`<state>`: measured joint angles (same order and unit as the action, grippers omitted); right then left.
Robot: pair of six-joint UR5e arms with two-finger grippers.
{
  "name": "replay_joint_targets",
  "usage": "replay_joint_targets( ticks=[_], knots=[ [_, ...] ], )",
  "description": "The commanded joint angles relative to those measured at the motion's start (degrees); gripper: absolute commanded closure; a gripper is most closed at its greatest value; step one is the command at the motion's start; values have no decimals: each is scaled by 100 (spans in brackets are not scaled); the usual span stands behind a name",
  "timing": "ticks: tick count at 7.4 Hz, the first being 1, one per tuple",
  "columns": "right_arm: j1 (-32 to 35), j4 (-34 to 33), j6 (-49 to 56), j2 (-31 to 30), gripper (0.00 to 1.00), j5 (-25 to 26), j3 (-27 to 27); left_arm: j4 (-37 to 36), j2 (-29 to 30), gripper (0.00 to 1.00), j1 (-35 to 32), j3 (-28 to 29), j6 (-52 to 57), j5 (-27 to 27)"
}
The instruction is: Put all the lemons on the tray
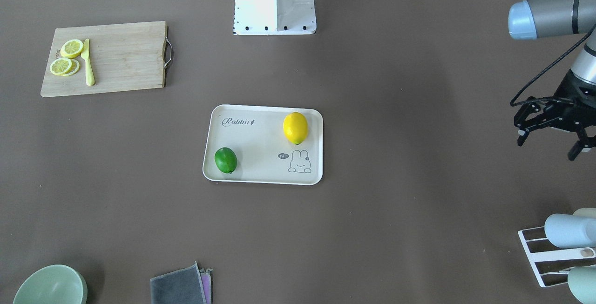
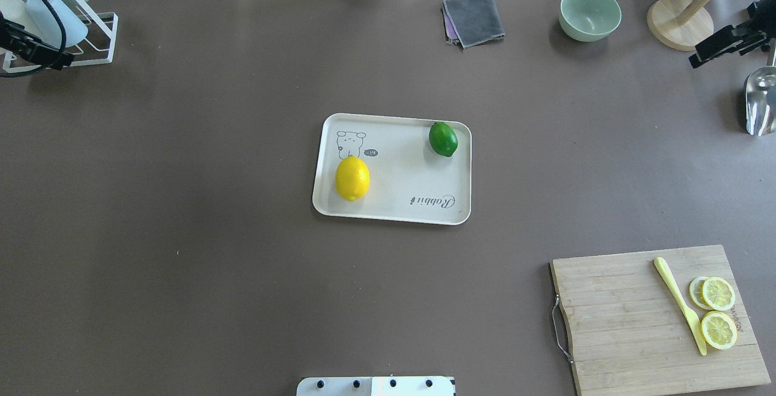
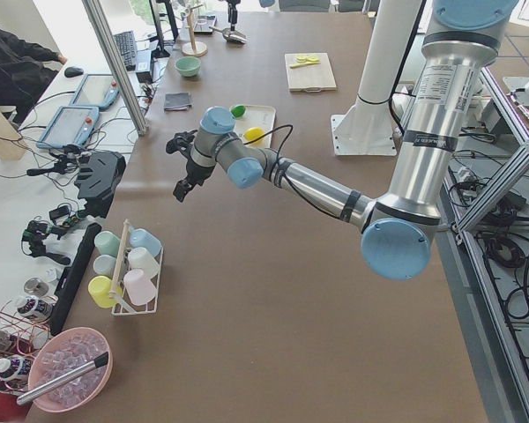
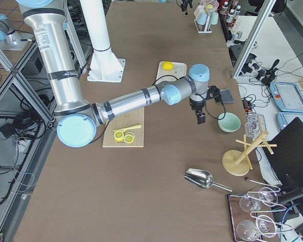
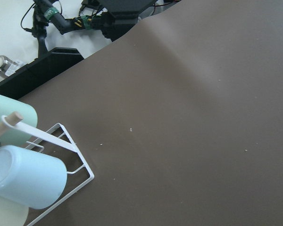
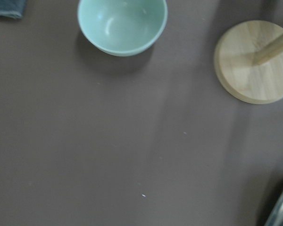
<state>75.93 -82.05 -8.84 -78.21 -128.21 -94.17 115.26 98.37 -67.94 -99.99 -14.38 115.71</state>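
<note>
- Taking the overhead view as our dial, with 12 o'clock pointing away from the robot, we see the tray lying flat at the middle of the tabletop.
- The yellow lemon rests on the tray toward its 8 o'clock side, just below the rabbit drawing.
- The green lemon sits in the tray's 1 o'clock corner, close to the rim. The two fruits are well apart from each other.
- The left end effector hangs above the tabletop far out at 10 o'clock from the tray. Its fingers are spread and released, with nothing between them.
- It is near the white cup rack, which holds pastel cups.
- The right end effector is far out at 2 o'clock from the tray, near the round wooden stand. It is released.
- A wooden cutting board lies at 4 o'clock, carrying lemon slices and a yellow knife.
- A pale green bowl stands at 1 o'clock.
- A folded grey cloth lies at 1 o'clock.
- A metal scoop lies at 3 o'clock by the edge.
</note>
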Motion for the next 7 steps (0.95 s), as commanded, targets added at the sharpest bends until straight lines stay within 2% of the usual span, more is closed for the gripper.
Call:
replay_joint_targets(
  ticks=[1,3,4,5,7],
  knots=[
    [649,-161,866,-484,0,366,468,-3,-502,2,-402,188,76,433],
    [923,-179,955,-660,0,62,513,-20,-968,2,-1199,303,698,776],
    [967,-162,955,-722,0,-149,496,-151,-960,2,-1891,600,848,1483],
    [968,-162,937,-740,0,-143,504,-327,-952,2,-2333,847,1241,2116],
    [959,-162,884,-688,0,-134,513,-748,-1048,2,-2654,700,1280,2149]
  ],
)
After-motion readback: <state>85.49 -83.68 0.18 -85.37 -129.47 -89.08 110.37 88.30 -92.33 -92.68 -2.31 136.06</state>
